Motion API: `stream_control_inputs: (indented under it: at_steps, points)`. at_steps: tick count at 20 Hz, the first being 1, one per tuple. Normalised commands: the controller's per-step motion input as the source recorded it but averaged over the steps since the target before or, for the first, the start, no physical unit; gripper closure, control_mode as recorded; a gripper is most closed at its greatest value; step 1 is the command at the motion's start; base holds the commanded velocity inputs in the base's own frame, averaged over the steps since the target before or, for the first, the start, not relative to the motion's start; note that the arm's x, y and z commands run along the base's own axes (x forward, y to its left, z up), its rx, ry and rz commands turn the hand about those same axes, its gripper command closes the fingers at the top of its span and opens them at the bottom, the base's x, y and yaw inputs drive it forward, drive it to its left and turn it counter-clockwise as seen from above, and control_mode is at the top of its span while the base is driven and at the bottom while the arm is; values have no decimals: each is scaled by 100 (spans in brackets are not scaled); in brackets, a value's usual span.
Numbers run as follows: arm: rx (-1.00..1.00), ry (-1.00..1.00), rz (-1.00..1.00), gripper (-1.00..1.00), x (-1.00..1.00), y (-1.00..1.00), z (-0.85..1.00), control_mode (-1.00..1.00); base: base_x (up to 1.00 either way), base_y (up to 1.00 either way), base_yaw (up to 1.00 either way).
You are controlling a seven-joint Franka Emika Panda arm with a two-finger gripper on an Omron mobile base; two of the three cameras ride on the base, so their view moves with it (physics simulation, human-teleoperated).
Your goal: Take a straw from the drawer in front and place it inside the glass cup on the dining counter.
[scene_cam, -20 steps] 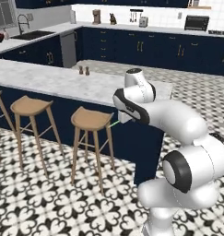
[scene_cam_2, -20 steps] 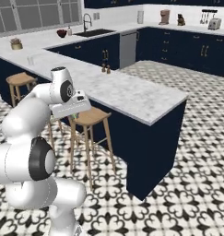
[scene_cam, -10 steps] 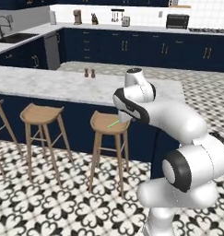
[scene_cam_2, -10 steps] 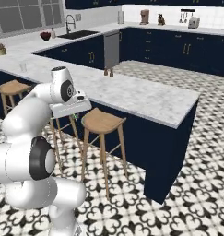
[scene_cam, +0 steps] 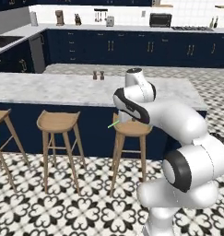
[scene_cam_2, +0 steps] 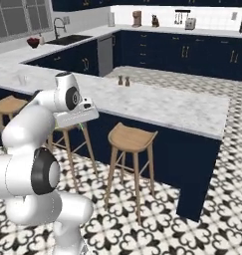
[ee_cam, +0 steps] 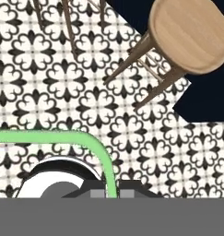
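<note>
- Since the earlier frames my base has driven on: whole scene shifted sideways in both base views, stools now nearer centre.
- Dining worktop (scene_cam: pixel 76 90): long marble slab on navy base, ahead of my arm; wooden stools (scene_cam: pixel 58 122) stand along its near side.
- End effector (ee_cam: pixel 111 191): jaws together, clamped on the straw, hanging over patterned floor (ee_cam: pixel 49 83).
- Straw (ee_cam: pixel 92 143): bright green, bent, rising from between my fingertips; tip visible by the stool in left base view.
</note>
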Motion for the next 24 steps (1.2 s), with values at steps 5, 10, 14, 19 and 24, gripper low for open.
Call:
stream_control_inputs:
  at_steps: [5,10,14,19,24]
  points:
    - [0,0,0,100,0,0,0,100,0,100,-29]
    - [0,0,0,100,0,0,0,100,0,100,-27]
    - [0,0,0,100,0,0,0,100,0,100,-25]
    - [0,0,0,100,0,0,0,100,0,100,-25]
    - [0,0,0,100,0,0,0,100,11,100,-28]
